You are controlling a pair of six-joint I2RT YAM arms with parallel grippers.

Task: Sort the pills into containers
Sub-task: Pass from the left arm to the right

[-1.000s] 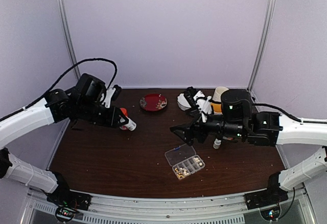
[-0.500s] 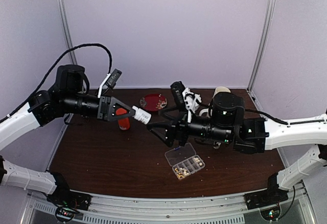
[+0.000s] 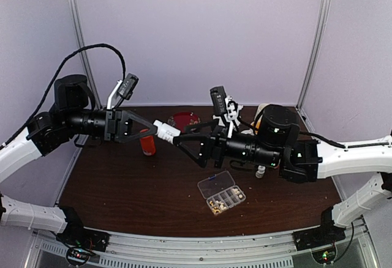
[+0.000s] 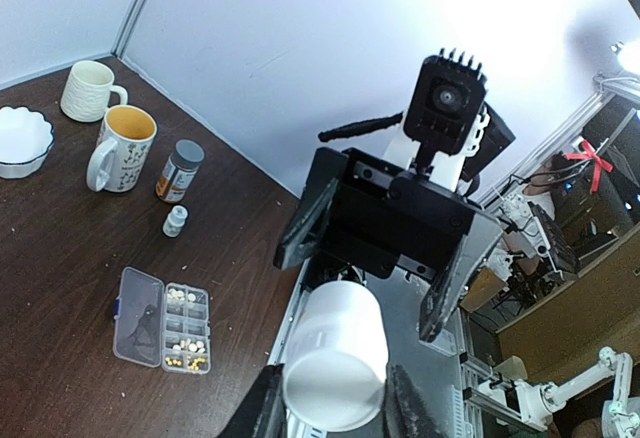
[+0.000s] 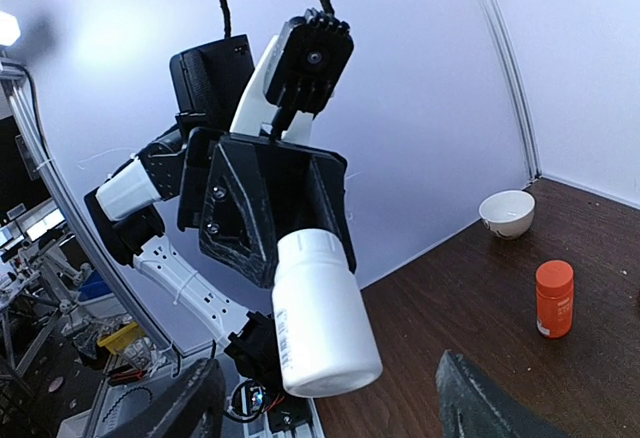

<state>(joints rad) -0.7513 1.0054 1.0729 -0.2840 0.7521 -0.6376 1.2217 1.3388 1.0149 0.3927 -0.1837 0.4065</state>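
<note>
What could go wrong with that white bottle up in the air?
Only the left gripper grips the white bottle; the right gripper stands open around its end, so a mistimed release could drop it. The open organiser box lies on the table nearby, so a fall might scatter its pills.

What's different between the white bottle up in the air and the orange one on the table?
Pose: the white bottle lies sideways; the orange bottle stands upright. Support: the white bottle is clamped in the left gripper, off the table; the orange bottle rests on the table, ungripped. Both are small round bottles.
</note>
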